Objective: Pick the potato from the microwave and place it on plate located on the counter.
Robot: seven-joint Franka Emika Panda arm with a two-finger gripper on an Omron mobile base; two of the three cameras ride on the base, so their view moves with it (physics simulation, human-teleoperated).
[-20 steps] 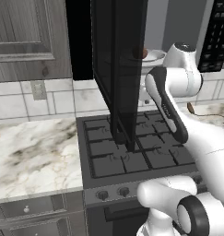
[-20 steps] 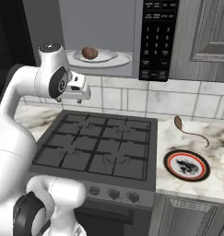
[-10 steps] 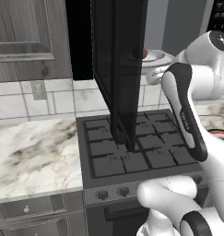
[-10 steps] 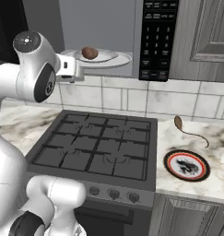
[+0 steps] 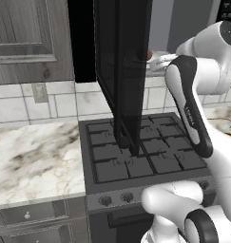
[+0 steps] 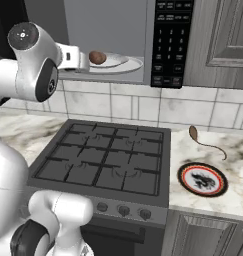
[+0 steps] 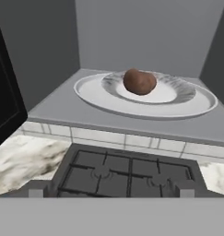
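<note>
One potato [image 7: 139, 81] sits in the pale dish [image 7: 196, 105] inside the open microwave [image 6: 113, 30], whose door [image 5: 121, 71] hangs out over the stove [image 6: 108, 160] — we see nothing else in that cavity. Below the microwave and right of the stove, the red-rimmed plate [image 6: 202, 179] lies on the counter [image 6: 233, 195], holding nothing but its dark printed centre. Our gripper [image 6: 82, 60] is just left of the dish — its fingers are apart.
</note>
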